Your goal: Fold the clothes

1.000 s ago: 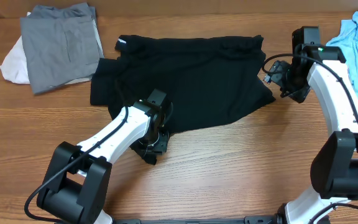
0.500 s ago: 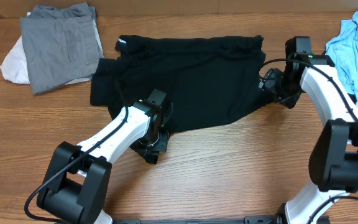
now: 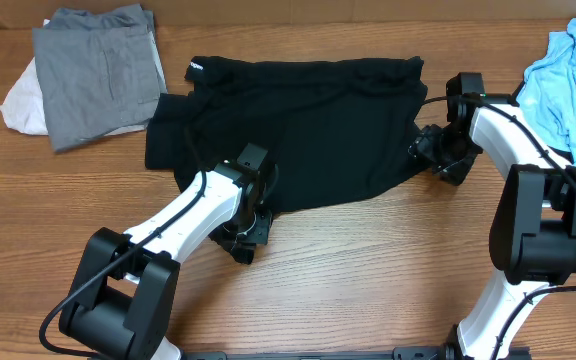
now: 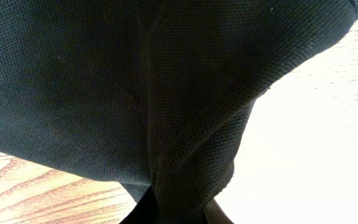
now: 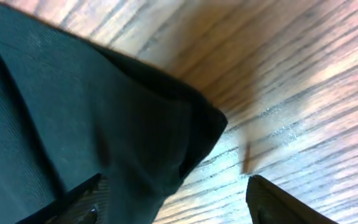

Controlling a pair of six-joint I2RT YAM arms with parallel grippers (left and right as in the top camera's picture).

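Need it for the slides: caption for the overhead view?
Left jaws pinch black shirt's near hem; right jaws open at its right corner.

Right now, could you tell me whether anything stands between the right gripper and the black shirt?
Nothing visible does. The right gripper stands open at a corner of the black shirt, with only that fabric and the bare wooden table between its fingers.

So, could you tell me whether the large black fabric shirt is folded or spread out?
Mostly spread: the large black fabric shirt lies rumpled but open across the wooden table; the left hand pinches its near edge.
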